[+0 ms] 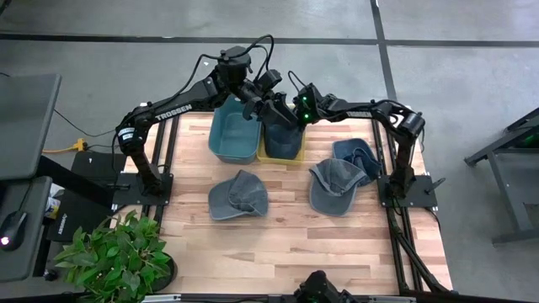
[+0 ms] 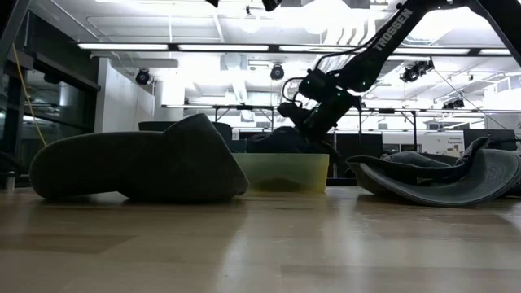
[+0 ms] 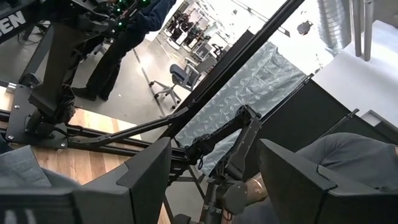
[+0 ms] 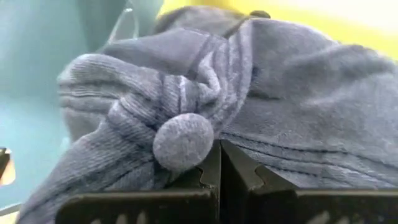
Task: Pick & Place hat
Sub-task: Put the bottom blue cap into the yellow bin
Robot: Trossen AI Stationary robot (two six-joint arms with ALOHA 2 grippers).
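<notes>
My right gripper (image 4: 219, 163) was shut tight on the hat (image 4: 249, 93). In its wrist view the jaws met with no gap, and blue cloth was bunched right by the round button (image 4: 183, 142) on top of the hat. In the high view that gripper (image 1: 296, 112) was in the upper middle of the frame, over the yellow bin (image 1: 282, 153). The hat (image 1: 285, 135) sat partly in that bin, just beside the blue bin (image 1: 234, 139).

My left gripper (image 1: 255, 103) was close by, also over the bins, with its fingers (image 3: 146, 174) apart and nothing between them.

Here is what I thought could go wrong. I held only a small pinch of soft cloth near the button, so the hat could slip out if I moved fast. My two arms were very near each other at the top of the frame, so they could bump. The hat could also hang over the rim of the yellow bin and flop out.

The hat's top pointed at my right wrist camera. I could not tell where its brim pointed, or which way its long side ran, because it was crumpled.

Three more hats (image 1: 238, 195) lay on the desk (image 1: 278, 244), lower in the frame.
</notes>
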